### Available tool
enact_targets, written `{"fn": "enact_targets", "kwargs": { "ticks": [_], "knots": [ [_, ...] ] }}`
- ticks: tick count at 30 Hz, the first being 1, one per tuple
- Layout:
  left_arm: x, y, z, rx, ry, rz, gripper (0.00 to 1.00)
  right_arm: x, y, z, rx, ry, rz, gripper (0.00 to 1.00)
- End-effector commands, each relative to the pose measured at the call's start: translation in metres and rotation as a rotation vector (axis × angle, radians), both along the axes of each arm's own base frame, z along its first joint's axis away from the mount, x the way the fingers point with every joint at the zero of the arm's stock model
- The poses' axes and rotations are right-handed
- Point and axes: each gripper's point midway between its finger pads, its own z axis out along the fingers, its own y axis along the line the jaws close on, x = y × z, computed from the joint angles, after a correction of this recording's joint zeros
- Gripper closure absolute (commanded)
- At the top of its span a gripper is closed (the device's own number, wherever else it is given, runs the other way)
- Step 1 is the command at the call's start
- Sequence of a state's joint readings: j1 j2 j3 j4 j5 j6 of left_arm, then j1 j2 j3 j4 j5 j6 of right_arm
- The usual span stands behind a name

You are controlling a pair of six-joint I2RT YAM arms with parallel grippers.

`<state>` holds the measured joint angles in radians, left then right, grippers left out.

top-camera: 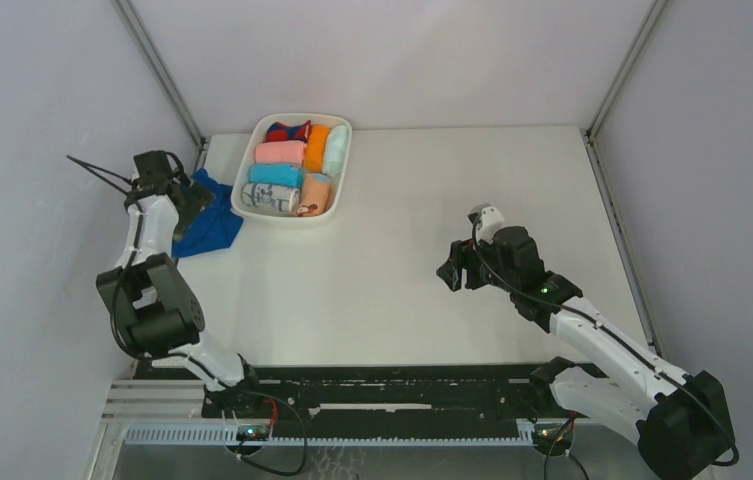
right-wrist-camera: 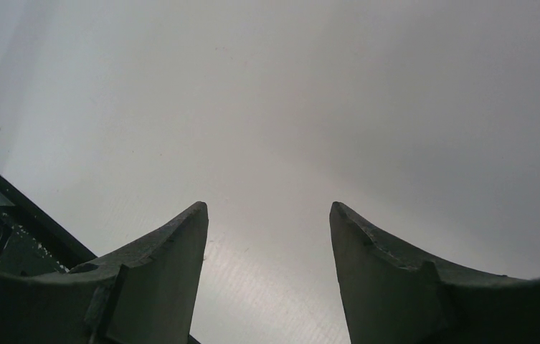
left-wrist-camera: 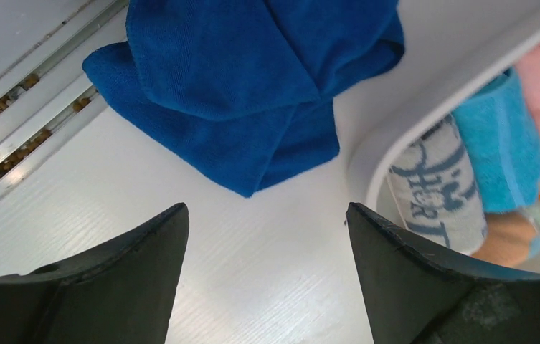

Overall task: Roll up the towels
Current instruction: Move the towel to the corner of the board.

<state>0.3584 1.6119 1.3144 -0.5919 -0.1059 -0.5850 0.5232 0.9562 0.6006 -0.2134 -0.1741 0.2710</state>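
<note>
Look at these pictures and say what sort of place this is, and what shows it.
Most likely a robot lab test cell: a white table boxed in by plain grey wall panels, a left arm and right arm bolted at its near edge, and a tray of rolled cloths.

blue towel (left-wrist-camera: 252, 86) cut by top edge, tray (left-wrist-camera: 390, 152) cropped right

Soft, even light fills the overhead view, leaving only faint shadows on the white table (top-camera: 402, 250). The left wrist view is bright and sharp on the blue towel (left-wrist-camera: 252, 86). The right wrist view is dimmer, grey and hazy toward the top, with a pale sheen at lower centre.
</note>
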Motion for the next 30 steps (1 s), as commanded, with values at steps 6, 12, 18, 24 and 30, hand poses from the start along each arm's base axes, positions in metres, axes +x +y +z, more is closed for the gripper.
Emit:
{"fn": "enact_targets", "kwargs": {
  "ticks": [6, 12, 18, 24, 30],
  "knots": [
    [0.033, 0.021, -0.06, -0.071, 0.089, 0.036, 0.15, 0.006, -0.01, 0.014, -0.001, -0.072, -0.043, 0.37],
    [0.039, 0.017, -0.103, -0.134, 0.203, 0.002, 0.19, 0.005, -0.014, 0.017, -0.001, -0.085, -0.056, 0.37],
    [0.035, 0.011, -0.105, -0.16, 0.23, -0.03, 0.43, 0.005, -0.013, 0.022, 0.012, -0.098, -0.053, 0.37],
    [0.002, -0.008, -0.11, -0.206, 0.268, -0.031, 0.93, 0.002, -0.015, 0.031, 0.033, -0.125, -0.057, 0.37],
    [-0.056, -0.041, -0.102, -0.251, 0.238, -0.018, 1.0, -0.002, -0.01, 0.041, 0.07, -0.147, -0.031, 0.37]
  ]
}}
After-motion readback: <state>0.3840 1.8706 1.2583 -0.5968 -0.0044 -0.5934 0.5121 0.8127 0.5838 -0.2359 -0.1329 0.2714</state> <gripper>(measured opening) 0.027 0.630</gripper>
